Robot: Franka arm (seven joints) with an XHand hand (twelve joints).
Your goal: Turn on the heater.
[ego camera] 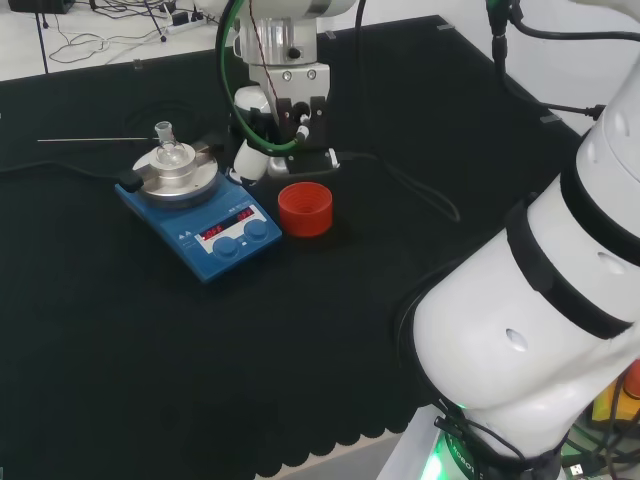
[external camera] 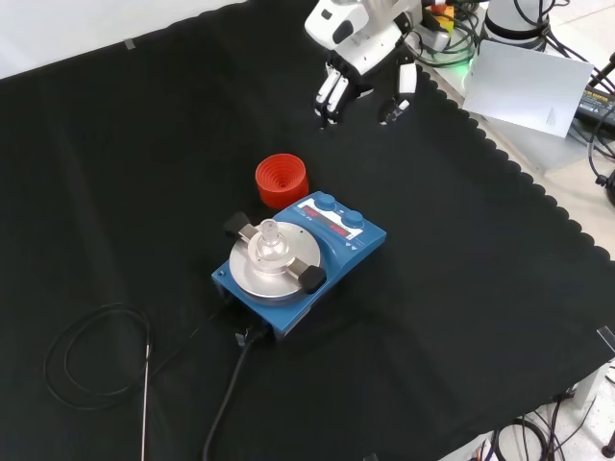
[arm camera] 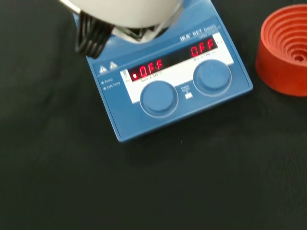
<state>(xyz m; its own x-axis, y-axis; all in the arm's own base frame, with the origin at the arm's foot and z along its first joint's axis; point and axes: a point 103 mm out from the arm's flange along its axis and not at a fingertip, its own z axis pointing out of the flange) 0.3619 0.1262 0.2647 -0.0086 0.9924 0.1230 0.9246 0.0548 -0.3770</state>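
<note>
Centrally on black cloth [external camera: 480, 288]: one blue heater [external camera: 300, 259], two round knobs [arm camera: 159, 97] facing one red ribbed stand [external camera: 281, 181] just beside. One small glass flask [external camera: 268, 242] on plate. Hand [external camera: 360, 67] above, apart from heater, fingers [external camera: 331, 96] relaxed, holding nothing.

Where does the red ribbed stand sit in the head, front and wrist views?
Head view: red ribbed stand right of the blue heater.
Front view: stand just beyond the heater, toward the picture's top.
Wrist view: stand at the picture's edge, beside the heater's knob panel.
Shared landmark: the heater's two blue knobs.
</note>
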